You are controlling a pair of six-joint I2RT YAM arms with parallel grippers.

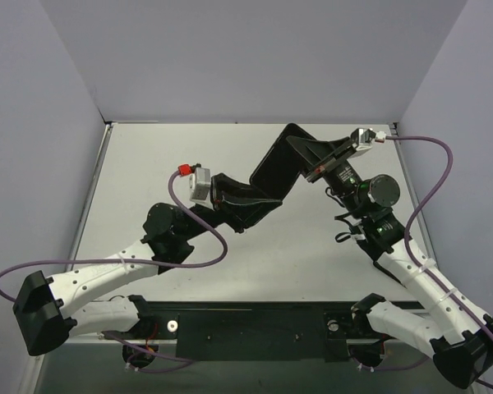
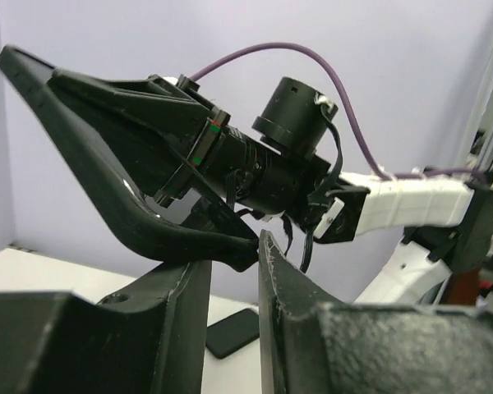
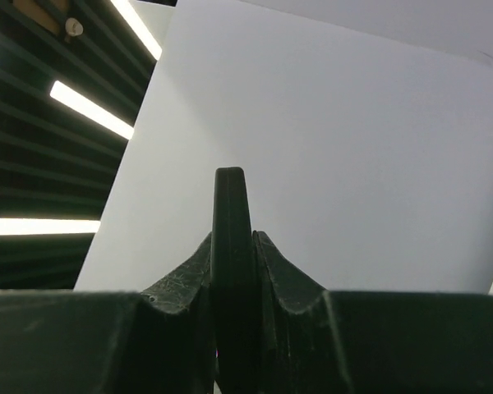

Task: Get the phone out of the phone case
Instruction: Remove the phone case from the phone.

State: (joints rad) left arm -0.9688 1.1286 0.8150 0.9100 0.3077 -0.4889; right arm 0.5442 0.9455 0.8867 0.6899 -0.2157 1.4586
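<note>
The black phone case (image 1: 278,164) hangs in the air over the middle of the table, bent into a curve (image 2: 107,189). My right gripper (image 1: 311,158) is shut on its upper end, and in the right wrist view the case (image 3: 232,197) stands edge-on between the jaws (image 3: 232,242). My left gripper (image 1: 248,205) holds the lower end, whose tip sits between the fingertips (image 2: 232,250). The black phone (image 2: 232,332) lies flat on the white table below, out of the case. The top view shows only a bit of the phone.
Pale walls close in the white table (image 1: 148,172) on the left, back and right. Purple cables (image 1: 431,189) loop off both wrists. The right arm (image 2: 411,201) stretches across the right of the left wrist view.
</note>
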